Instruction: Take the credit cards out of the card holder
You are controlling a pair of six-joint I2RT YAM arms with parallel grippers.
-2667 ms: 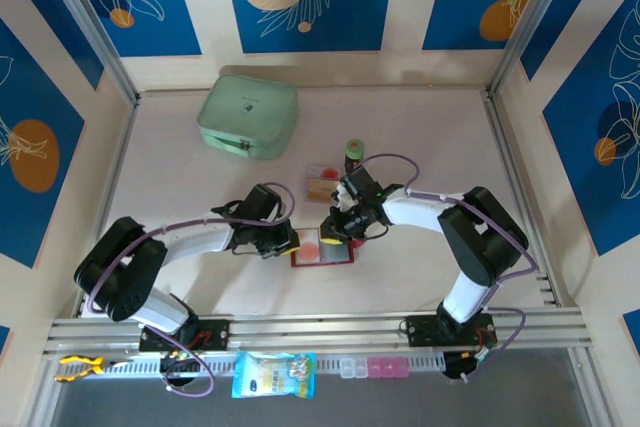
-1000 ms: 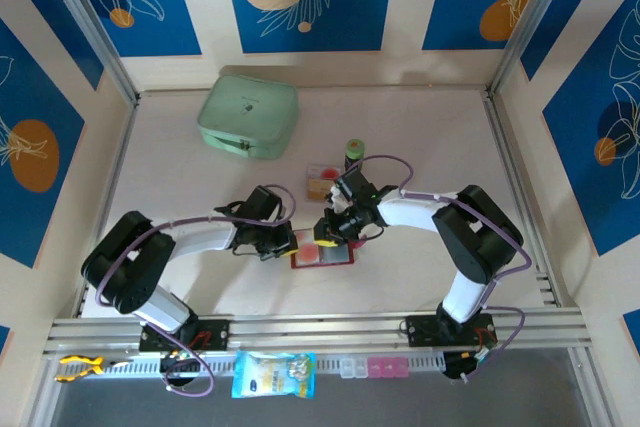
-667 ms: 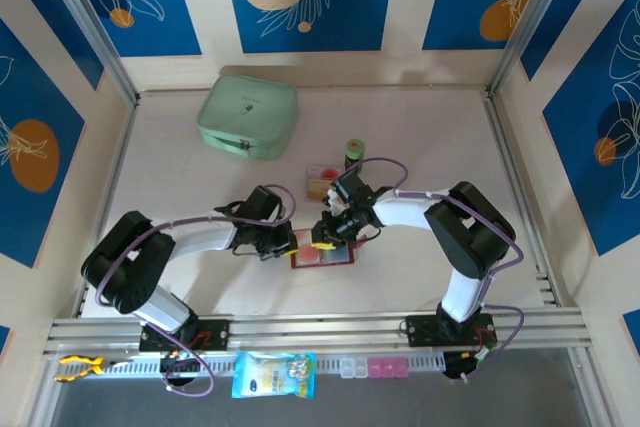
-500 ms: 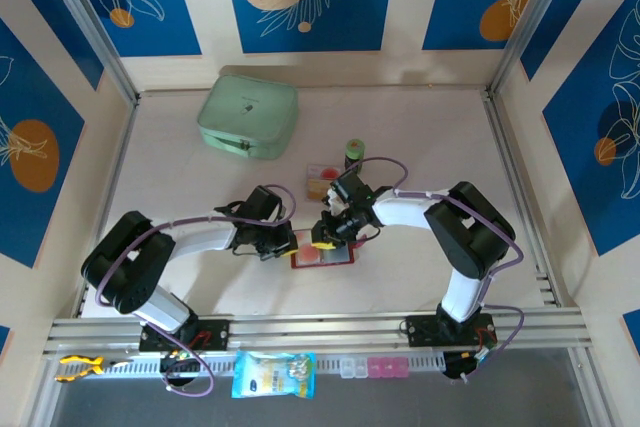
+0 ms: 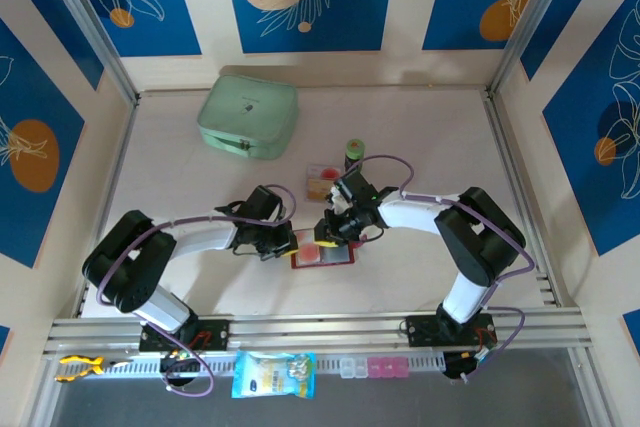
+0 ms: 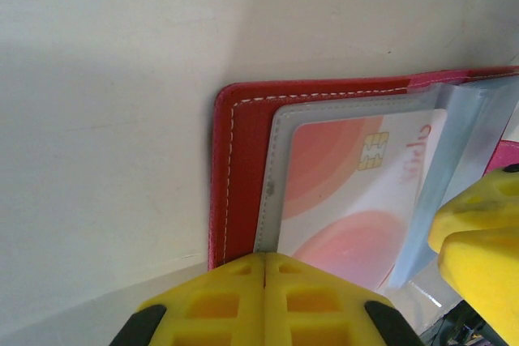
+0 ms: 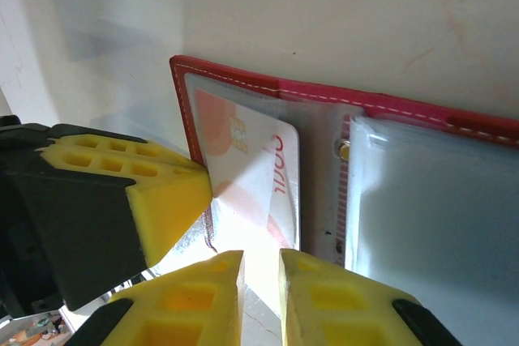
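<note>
**Top external.** The card holder (image 5: 337,255) lies open and flat on the table (image 5: 430,147), near the front middle, between the 2 arms. The left gripper (image 5: 291,244) sits at its left edge. The right gripper (image 5: 325,237) hangs over its left half. Loose cards (image 5: 322,179) lie behind the holder, just beside a green can (image 5: 354,153). A mint-green case (image 5: 248,115) sits well apart, at the back, left of centre.

**Left wrist.** The left gripper (image 6: 265,258) has its jaws fully together with nothing between them. Its tips are over the near edge of the holder's red cover (image 6: 235,160). 1 card (image 6: 349,192), pink-orange with a chip, sits in a greyish sleeve on that cover. A clear sleeve (image 6: 458,143) stands lifted at the right, beside a yellow finger (image 6: 474,241) of the right gripper.

**Right wrist.** The right gripper (image 7: 261,269) has its jaws narrow, with a slim gap between them. The card (image 7: 251,176) runs with its near end toward that gap, and I cannot tell whether it is pinched. The left gripper's tip (image 7: 190,188) is just beside the holder's left edge. The holder's right half shows greyish clear sleeves (image 7: 438,200).
</note>
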